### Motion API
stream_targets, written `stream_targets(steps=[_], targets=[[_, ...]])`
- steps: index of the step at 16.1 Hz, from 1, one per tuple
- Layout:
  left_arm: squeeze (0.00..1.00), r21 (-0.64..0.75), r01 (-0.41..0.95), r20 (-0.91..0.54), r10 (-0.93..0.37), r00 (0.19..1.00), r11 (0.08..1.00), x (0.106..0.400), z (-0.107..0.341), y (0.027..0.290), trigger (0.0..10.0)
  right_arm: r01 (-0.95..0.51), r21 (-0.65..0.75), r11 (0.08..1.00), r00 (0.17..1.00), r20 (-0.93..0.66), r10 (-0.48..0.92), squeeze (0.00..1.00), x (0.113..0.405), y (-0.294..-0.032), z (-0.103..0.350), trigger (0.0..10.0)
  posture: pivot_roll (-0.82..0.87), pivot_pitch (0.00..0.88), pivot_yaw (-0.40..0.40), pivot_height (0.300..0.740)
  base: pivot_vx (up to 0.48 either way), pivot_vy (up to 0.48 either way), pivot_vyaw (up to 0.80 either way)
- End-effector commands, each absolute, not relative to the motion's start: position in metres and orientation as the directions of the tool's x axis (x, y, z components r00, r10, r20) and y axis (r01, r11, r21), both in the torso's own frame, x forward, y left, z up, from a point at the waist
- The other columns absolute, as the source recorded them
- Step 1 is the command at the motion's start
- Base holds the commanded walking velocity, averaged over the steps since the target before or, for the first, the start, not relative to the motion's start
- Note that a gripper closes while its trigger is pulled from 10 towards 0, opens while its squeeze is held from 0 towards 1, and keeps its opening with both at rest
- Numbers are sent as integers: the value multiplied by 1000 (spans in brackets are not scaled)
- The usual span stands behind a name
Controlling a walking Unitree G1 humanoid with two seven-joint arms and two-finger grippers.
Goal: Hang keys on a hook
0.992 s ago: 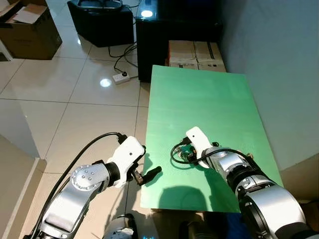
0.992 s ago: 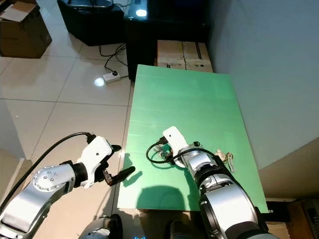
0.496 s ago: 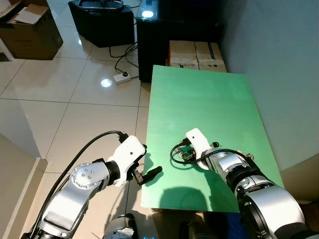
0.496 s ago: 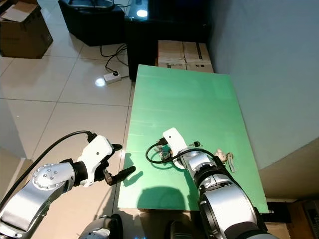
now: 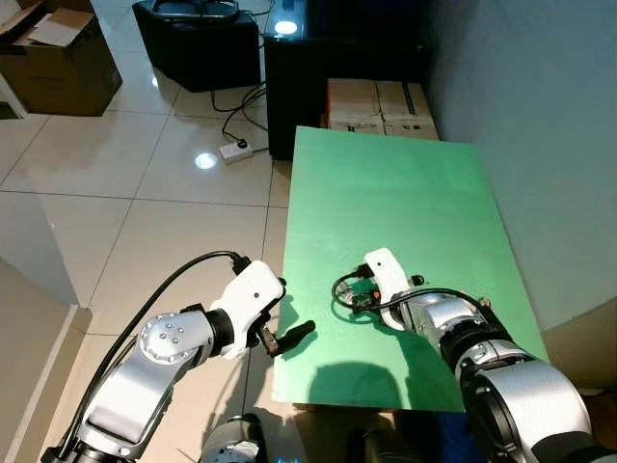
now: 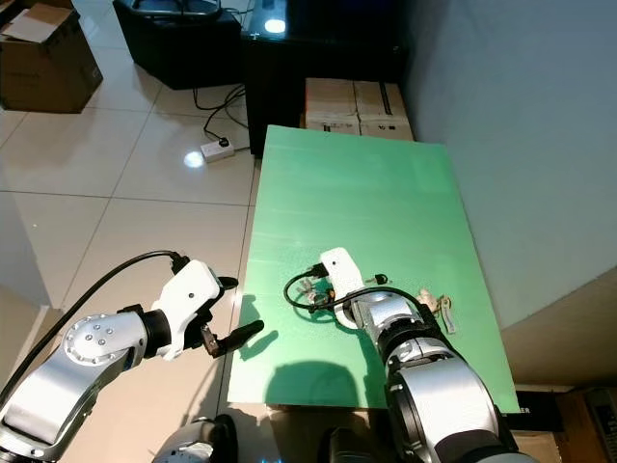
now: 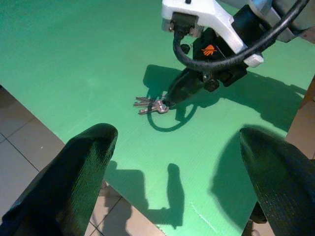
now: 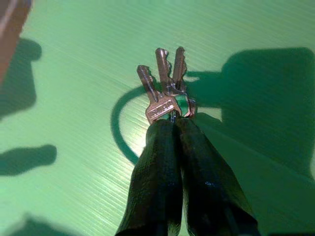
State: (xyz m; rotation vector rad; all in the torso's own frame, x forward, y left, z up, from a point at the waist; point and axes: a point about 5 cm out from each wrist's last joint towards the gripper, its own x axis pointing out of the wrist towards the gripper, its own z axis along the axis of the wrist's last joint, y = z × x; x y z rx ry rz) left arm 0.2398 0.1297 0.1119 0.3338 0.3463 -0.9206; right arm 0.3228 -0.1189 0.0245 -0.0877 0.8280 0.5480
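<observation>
A small bunch of silver keys (image 8: pixel 165 91) on a ring lies low over the green table top (image 5: pixel 386 193), near its front half. My right gripper (image 8: pixel 172 123) is shut on the key ring, its two black fingers (image 8: pixel 157 167) pressed together. From the left wrist view the keys (image 7: pixel 150 104) stick out of the right gripper's tip (image 7: pixel 170 102), and their shadow falls just beside them. My left gripper (image 5: pixel 294 335) hangs open at the table's front left edge, with nothing between its fingers (image 7: pixel 83 167). A small pale object (image 6: pixel 434 304) lies on the table to the right of my right wrist; I cannot tell what it is.
Grey wall (image 5: pixel 540 116) runs along the table's right side. Cardboard boxes (image 5: pixel 379 104) and a black cabinet (image 5: pixel 318 58) stand beyond the far end. A power strip (image 5: pixel 236 149) with cables and another cardboard box (image 5: pixel 58 58) sit on the tiled floor to the left.
My right wrist has shifted slightly to the right with the keys in its grip. The left arm has barely moved.
</observation>
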Motion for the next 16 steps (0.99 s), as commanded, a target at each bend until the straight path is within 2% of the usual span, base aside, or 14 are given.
stream_targets(steps=[1, 4, 9, 10, 12, 13, 14, 16], targets=[[0, 137, 822, -433, -713, 552, 553, 239, 112, 128, 10000, -476, 171, 862, 551, -706, 444, 0, 325, -123, 28, 0, 8, 169, -40, 740, 0, 0, 0], [0, 158, 809, -427, -699, 573, 566, 241, 113, 130, 10000, -472, 191, 860, 576, -672, 466, 0, 331, -128, 36, 0, 9, 166, -44, 740, 0, 0, 0], [0, 236, 675, -299, -609, 734, 699, 260, 123, 136, 10000, -509, 167, 845, 673, -534, 511, 0, 348, -134, 63, 0, -5, 138, -49, 740, 0, 0, 0], [0, 232, 600, -223, -558, 799, 766, 268, 130, 138, 10000, -493, 119, 862, 742, -459, 488, 0, 351, -138, 72, 0, -9, 127, -48, 740, 0, 0, 0], [0, 180, 549, -151, -529, 835, 816, 272, 135, 137, 10000, -428, 42, 903, 852, -315, 419, 0, 347, -149, 86, 0, -29, 101, -34, 740, 0, 0, 0], [0, 174, 543, -139, -525, 839, 821, 272, 135, 137, 10000, -419, 24, 907, 865, -294, 408, 0, 345, -151, 88, 0, -33, 96, -30, 740, 0, 0, 0], [0, 144, 516, -103, -506, 857, 844, 273, 137, 136, 10000, -380, -41, 924, 912, -182, 367, 0, 336, -155, 95, 0, -38, 86, -24, 740, 0, 0, 0], [0, 132, 476, -70, -471, 880, 870, 274, 138, 137, 10000, -291, -55, 955, 953, -104, 284, 0, 325, -161, 99, 0, -45, 73, -15, 740, 0, 0, 0]])
